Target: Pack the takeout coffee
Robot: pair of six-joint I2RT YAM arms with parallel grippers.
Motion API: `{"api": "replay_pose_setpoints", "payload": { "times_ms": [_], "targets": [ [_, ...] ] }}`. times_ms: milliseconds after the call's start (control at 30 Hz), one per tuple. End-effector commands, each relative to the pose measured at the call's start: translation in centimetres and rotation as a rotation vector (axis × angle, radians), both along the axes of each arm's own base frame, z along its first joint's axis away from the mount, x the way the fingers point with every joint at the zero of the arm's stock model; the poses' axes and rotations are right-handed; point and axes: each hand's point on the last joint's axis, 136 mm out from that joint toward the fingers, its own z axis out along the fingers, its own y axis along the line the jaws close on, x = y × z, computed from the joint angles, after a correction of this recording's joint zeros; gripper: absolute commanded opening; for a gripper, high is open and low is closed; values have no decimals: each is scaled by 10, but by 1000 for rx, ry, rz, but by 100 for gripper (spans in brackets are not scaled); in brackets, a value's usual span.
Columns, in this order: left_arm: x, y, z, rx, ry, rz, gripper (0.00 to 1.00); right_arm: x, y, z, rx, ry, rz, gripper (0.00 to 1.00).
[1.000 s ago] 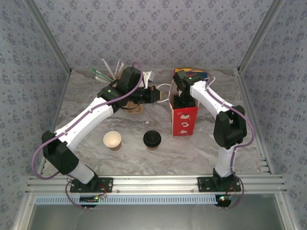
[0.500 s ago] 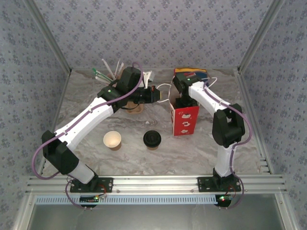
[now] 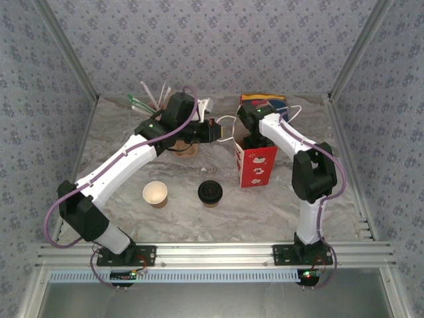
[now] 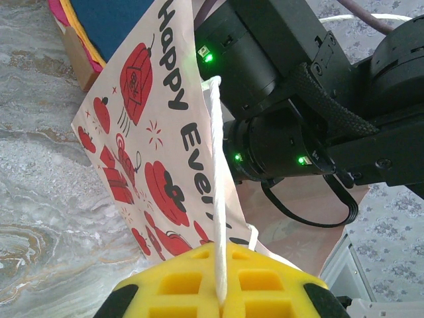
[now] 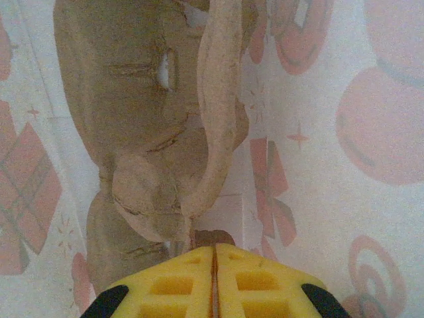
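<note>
fingers on the left (image 4: 179, 285) pinch a white cord handle (image 4: 217, 199), right fingers (image 5: 258, 281) closed inside the bag (image 3: 255, 167).

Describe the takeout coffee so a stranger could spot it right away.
On the marbled table, find the red-and-white bag. Two paper cups stand left of it, toward the arm bases; the coffee is the one nearer the bag, black-lidded, while the other cup is open.

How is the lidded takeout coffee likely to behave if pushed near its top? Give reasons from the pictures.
The takeout coffee stands upright and free on the table, a small paper cup, so a high push may tip it rather than slide it. Being round, it would likely roll once toppled. Its paper wall may dent if squeezed hard.
</note>
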Motion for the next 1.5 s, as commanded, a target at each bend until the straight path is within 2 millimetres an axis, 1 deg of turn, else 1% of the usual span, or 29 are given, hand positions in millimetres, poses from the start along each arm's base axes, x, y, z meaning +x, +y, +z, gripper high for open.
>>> {"api": "replay_pose_setpoints", "payload": {
  "times_ms": [0, 500, 600, 833, 1033, 1333, 1467],
  "targets": [
    [-4, 3, 9, -7, -13, -11, 0, -9, -8, -9, -65, 49, 22, 10],
    [-4, 4, 9, -5, -14, -9, 0, -10, -12, -14, -106, 59, 28, 10],
    [-3, 4, 8, -4, -11, -8, 0, -10, -10, -12, -103, 56, 31, 10],
    [-2, 1, 8, -9, -9, -13, 0, -7, 1, 4, -78, 25, 45, 10],
    [-3, 1, 7, -4, -9, -14, 0, -6, 9, 12, -70, 12, 57, 10],
    [-1, 1, 5, -4, -3, -12, 0, -9, 8, 17, -71, 7, 56, 10],
    [-2, 0, 4, -4, 0, -13, 0, -11, 6, 14, -56, 15, 45, 10]
  ]
}}
